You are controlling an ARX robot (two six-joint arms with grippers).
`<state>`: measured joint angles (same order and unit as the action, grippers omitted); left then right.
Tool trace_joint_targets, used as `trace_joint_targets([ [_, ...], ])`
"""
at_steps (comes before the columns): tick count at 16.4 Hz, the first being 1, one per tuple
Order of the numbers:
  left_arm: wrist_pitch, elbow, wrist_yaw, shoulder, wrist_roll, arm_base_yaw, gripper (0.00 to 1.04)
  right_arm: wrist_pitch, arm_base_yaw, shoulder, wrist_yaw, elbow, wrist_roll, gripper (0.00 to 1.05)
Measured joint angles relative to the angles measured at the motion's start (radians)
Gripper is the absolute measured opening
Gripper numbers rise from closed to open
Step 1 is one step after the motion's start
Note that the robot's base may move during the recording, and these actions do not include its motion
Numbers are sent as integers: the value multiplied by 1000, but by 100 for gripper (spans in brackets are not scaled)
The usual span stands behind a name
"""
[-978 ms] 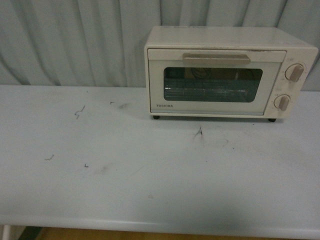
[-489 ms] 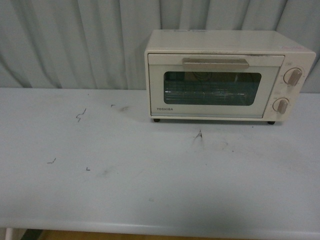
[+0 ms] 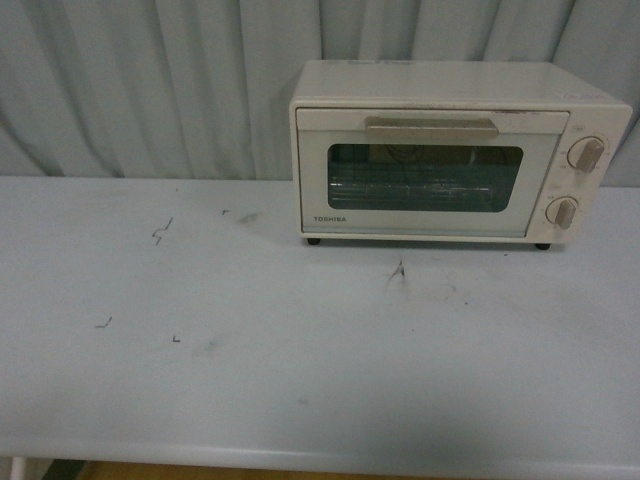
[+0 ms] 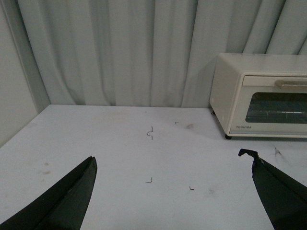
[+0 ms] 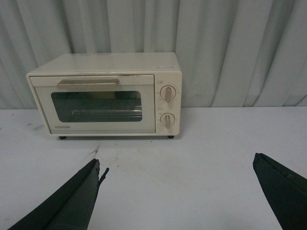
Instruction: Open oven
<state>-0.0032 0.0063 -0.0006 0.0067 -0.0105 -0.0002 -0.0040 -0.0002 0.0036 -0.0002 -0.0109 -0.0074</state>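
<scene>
A pale grey pleated curtain [image 3: 150,90] fills the top of the front frame above a scuffed white tabletop [image 3: 250,380]. The boxy cream-white Toshiba toaster oven [image 3: 445,175] stands upper right, its door closed under a beige bar handle [image 3: 431,127]. The left gripper [image 4: 169,157] and right gripper [image 5: 177,160] both gape wide, holding nothing.

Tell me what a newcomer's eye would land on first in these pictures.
The cream-white Toshiba oven stands out first, at the far right of the pale table against a grey curtain, its door closed under the beige bar handle. Next come the dark fingers of the left gripper and right gripper, both spread wide open above the table, well short of the oven. A few small dark scribbles mark the tabletop left of it.
</scene>
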Motion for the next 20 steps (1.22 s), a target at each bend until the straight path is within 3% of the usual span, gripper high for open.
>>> trace_joint_targets([
  [20, -1, 0, 0, 0, 0, 0, 98, 0, 0, 0, 0, 0, 0, 98],
])
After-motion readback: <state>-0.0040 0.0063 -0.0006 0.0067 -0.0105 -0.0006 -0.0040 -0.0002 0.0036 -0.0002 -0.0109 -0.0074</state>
